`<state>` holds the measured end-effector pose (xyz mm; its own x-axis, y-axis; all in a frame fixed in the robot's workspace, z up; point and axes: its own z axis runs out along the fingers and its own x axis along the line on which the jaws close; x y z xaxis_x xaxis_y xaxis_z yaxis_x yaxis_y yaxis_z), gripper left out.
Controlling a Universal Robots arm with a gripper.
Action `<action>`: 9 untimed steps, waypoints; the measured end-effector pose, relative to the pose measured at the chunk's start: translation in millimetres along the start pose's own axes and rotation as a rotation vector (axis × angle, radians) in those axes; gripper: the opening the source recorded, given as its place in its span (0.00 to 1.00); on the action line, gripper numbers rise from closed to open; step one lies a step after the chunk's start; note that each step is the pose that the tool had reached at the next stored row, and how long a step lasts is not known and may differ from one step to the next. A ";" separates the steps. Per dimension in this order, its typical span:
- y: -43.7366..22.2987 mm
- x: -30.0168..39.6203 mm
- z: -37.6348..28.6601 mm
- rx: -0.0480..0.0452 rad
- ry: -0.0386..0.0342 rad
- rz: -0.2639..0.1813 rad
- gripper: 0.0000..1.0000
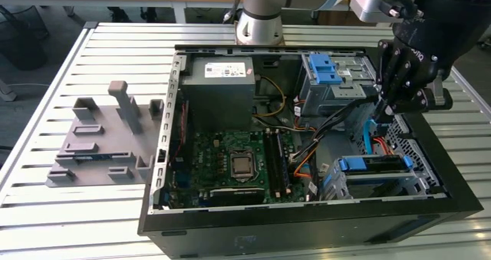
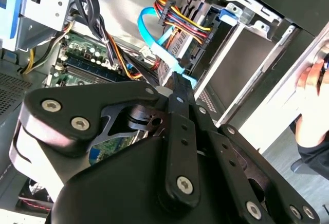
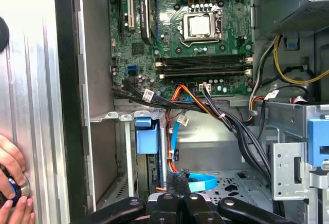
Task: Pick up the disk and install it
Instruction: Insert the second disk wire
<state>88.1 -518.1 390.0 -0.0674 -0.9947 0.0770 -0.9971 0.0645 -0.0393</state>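
From my station, the exterior view shows the open computer case [image 1: 307,222] lying on the slatted table [image 1: 46,214], with the arm reaching in from the upper right of the frame. The gripper [image 1: 381,114] hangs inside the right side of the case, just above the lower drive cage. In both wrist views its fingers are drawn together into one narrow tip [image 2: 178,80] [image 3: 181,176] with no gap I can make out. That tip sits right at a flat blue cable [image 3: 201,184], though I cannot tell whether it is pinched or merely touched. The disk [image 1: 373,164] is not in the gripper's hold; it sits in the cage at the lower right of the exterior view, blue frame edge facing up. In the first wrist view that blue edge [image 3: 145,141] stands in the bay beside the case wall. The motherboard [image 1: 234,165] fills the lower middle of the case and a grey fixture plate [image 1: 100,150] lies at the left of the table. A person's hand [image 3: 11,183] rests outside the case wall in the first wrist view.
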 end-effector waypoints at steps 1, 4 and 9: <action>0.0 -0.7 0.3 0.0002 0.0038 0.000 0.11; 0.1 -1.3 1.9 0.0004 0.0053 0.000 0.11; 0.2 -1.5 4.9 0.0004 0.0054 0.000 0.24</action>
<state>88.2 -517.0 385.0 -0.0673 -0.9943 0.0825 -0.9971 0.0642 -0.0397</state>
